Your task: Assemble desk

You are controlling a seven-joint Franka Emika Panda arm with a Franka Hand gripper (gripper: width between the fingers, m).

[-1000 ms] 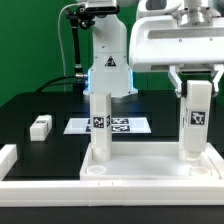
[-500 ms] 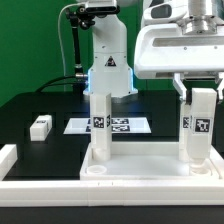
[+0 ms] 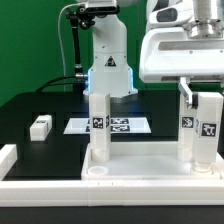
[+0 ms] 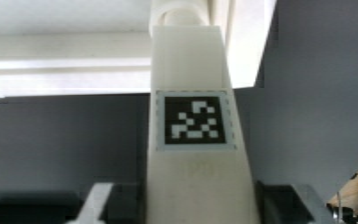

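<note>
The desk top (image 3: 140,170) lies flat near the front, a white tray with a raised rim. One white leg (image 3: 100,125) stands upright on its corner at the exterior view's left. A second tagged leg (image 3: 203,135) stands upright on the corner at the exterior view's right, and my gripper (image 3: 203,98) holds a third in front of it, shut on its upper part from above. In the wrist view this leg (image 4: 195,120) fills the middle, its square tag facing the camera, and my gripper (image 4: 197,212) clasps it on both sides. A fourth leg (image 3: 40,126) lies loose on the black table.
The marker board (image 3: 118,126) lies flat behind the desk top. A white border rail (image 3: 8,160) runs along the table's front and the exterior view's left side. The robot's base (image 3: 108,60) stands at the back.
My gripper has lowered the held leg a little and shifted slightly toward the exterior view's right; the tag of the leg standing behind it now shows too. The other parts have not moved.
</note>
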